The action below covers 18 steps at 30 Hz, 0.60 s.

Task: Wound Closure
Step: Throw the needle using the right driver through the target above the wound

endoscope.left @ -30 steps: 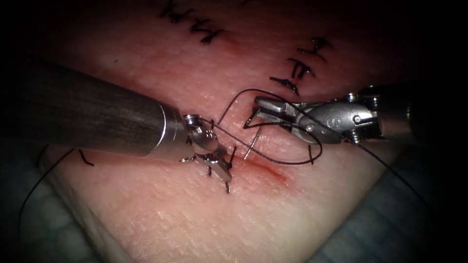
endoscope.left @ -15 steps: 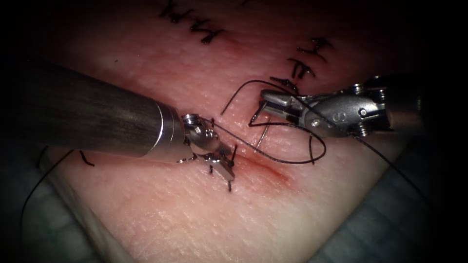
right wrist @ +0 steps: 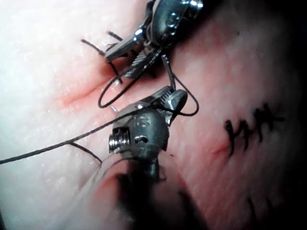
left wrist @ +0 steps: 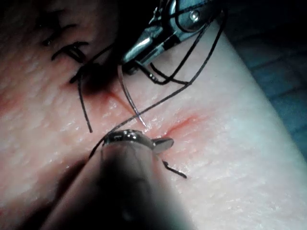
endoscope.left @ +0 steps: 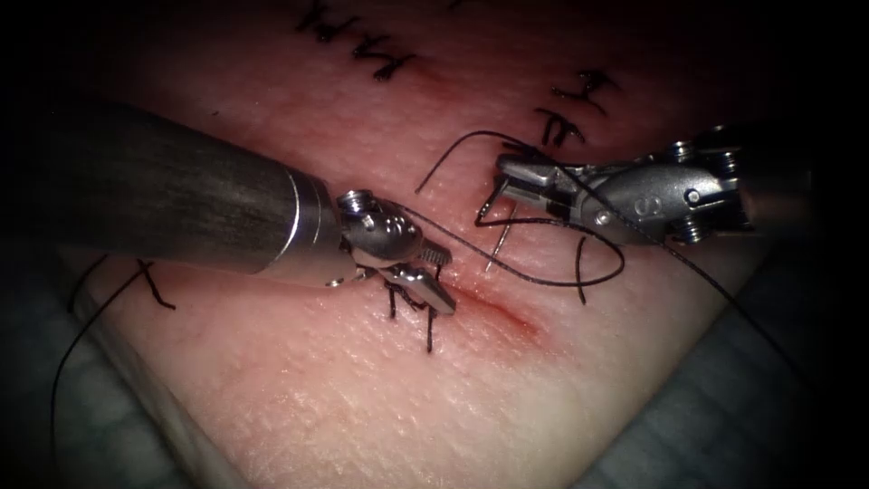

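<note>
Needle held clear above the cut

We see the right tool (endoscope.left: 503, 174) clamped on the curved needle (endoscope.left: 498, 243) near its blunt end, free of the tissue (endoscope.left: 362, 398); the left tool (endoscope.left: 438, 282) gapes empty beside the cut (endoscope.left: 507, 319).

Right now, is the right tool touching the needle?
Touching. In the left wrist view the right tool grips the needle near one end; the left tool is open, holding nothing.

Left tool (endoscope.left: 433, 276) mid-frame, jaws parted, shaft entering from left. Right tool (endoscope.left: 509, 181) upper right, jaws clamped, wrist near level.
</note>
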{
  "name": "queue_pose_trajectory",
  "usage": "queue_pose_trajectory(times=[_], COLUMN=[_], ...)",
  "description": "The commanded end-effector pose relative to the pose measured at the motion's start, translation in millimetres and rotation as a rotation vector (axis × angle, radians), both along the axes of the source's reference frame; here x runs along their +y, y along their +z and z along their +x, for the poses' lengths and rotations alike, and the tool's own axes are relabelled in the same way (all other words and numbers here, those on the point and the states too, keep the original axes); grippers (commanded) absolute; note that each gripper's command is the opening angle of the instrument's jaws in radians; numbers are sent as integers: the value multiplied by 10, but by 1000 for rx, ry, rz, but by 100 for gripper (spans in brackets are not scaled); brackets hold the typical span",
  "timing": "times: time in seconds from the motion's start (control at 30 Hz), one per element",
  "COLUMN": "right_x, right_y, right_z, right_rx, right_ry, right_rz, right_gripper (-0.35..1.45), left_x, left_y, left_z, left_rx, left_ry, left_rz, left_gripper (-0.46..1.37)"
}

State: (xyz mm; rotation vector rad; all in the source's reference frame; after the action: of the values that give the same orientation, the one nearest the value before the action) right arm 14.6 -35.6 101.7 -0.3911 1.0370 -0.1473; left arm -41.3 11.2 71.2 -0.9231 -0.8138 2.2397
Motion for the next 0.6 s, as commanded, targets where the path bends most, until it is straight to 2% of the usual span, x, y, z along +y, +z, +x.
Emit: queue_pose_trajectory(times=[0.03,0.3,0.4,0.6], right_x=[0,-1,-2,-4], right_y=[-1,-11,-16,-18], right_z=[0,-1,-1,-1], right_rx=[2,10,11,11], right_ry=[4,8,6,6], right_rz=[-4,-8,-12,-13], right_gripper=[-35,-35,-35,-35], left_x=[-1,-9,-14,-16], left_y=[3,26,34,42], left_z=[-3,-18,-21,-17], left_rx=[-3,4,18,20], left_ry=[1,25,54,63], left_rz=[3,-8,-8,-12], left_gripper=[-35,-35,-35,-35])
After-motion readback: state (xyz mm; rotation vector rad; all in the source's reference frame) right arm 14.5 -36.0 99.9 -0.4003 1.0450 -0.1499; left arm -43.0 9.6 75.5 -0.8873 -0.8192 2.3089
